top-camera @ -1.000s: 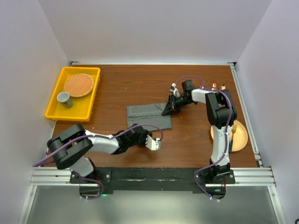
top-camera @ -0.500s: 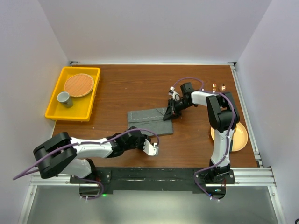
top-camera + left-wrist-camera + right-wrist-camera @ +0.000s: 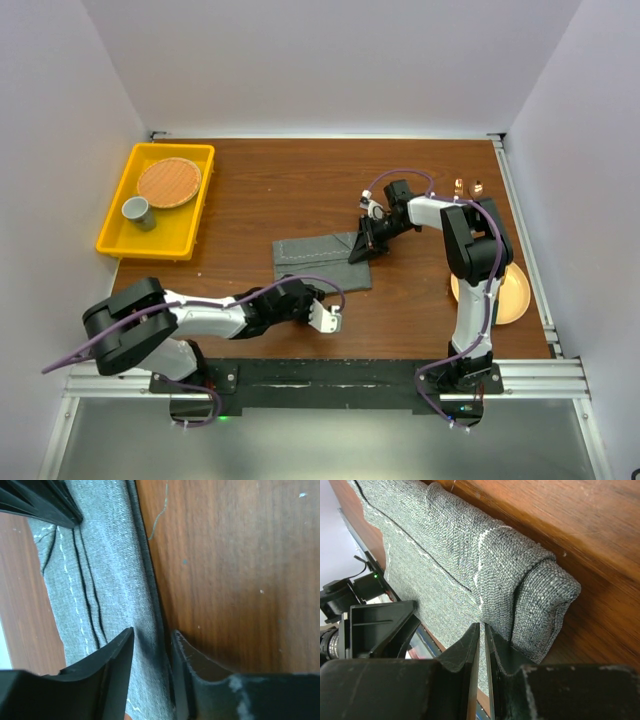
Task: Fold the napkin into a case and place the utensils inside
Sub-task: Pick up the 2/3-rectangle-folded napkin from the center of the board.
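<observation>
The napkin (image 3: 318, 262) lies as a broad folded rectangle in the middle of the table (image 3: 280, 190), running across the centre of the top view. The right claw (image 3: 362, 247) sits at the napkin's right-hand end. In its own wrist view its jaws are drawn almost together with only a slit between them, and they look nipped on a thin layer of cloth just beside the rolled-over end. That grip probably pins or lifts the end so the fold keeps its shape while the pouch is formed.

The left claw (image 3: 328, 320) hangs low in the frame, at the napkin's near edge. Its jaws stand apart with the napkin's edge between them, and its wrist view looks straight along the hem, so it seems lined up to take that edge for the next fold.

The utensils (image 3: 467, 186) wait on a plate at the right of the table, well apart from the cloth. They are out of the way until the pouch is ready. The plate (image 3: 515, 290) shows at the right, partly behind the right arm.
</observation>
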Tool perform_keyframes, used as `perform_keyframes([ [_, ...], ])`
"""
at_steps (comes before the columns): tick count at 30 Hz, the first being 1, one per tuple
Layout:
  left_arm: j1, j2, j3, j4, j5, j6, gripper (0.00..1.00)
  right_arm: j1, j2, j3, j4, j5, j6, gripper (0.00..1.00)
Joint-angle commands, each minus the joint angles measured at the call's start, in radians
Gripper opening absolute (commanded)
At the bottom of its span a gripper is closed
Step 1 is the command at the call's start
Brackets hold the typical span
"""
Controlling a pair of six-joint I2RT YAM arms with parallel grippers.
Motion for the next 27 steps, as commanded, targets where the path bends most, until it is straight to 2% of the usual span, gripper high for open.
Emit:
perform_keyframes([
  [1, -0.008, 0.073, -0.014, 0.078, -0.043, 0.045, 0.33, 0.002, 0.043, -0.007, -0.043, 0.162, -0.06, 0.15],
  [2, -0.008, 0.079, -0.009, 0.085, -0.056, 0.046, 0.26, 0.003, 0.045, -0.004, -0.045, 0.167, -0.066, 0.15],
  [4, -0.008, 0.077, 0.002, 0.083, -0.059, 0.037, 0.2, 0.003, 0.049, 0.001, -0.052, 0.17, -0.072, 0.15],
  [7, -0.004, 0.036, 0.012, 0.036, -0.025, 0.014, 0.05, 0.003, 0.054, 0.007, -0.061, 0.175, -0.087, 0.15],
  [9, 0.008, -0.005, 0.026, -0.001, 0.024, -0.006, 0.0, 0.003, 0.055, 0.01, -0.071, 0.178, -0.093, 0.15],
  [13, 0.06, -0.031, 0.103, -0.121, 0.131, -0.073, 0.0, 0.003, 0.055, 0.024, -0.084, 0.176, -0.11, 0.15],
  [18, 0.156, -0.009, 0.201, -0.187, 0.271, -0.124, 0.0, 0.003, 0.055, 0.046, -0.106, 0.167, -0.116, 0.15],
  [27, 0.295, 0.077, 0.373, -0.38, 0.504, -0.149, 0.0, 0.003, 0.041, 0.066, -0.121, 0.165, -0.112, 0.15],
])
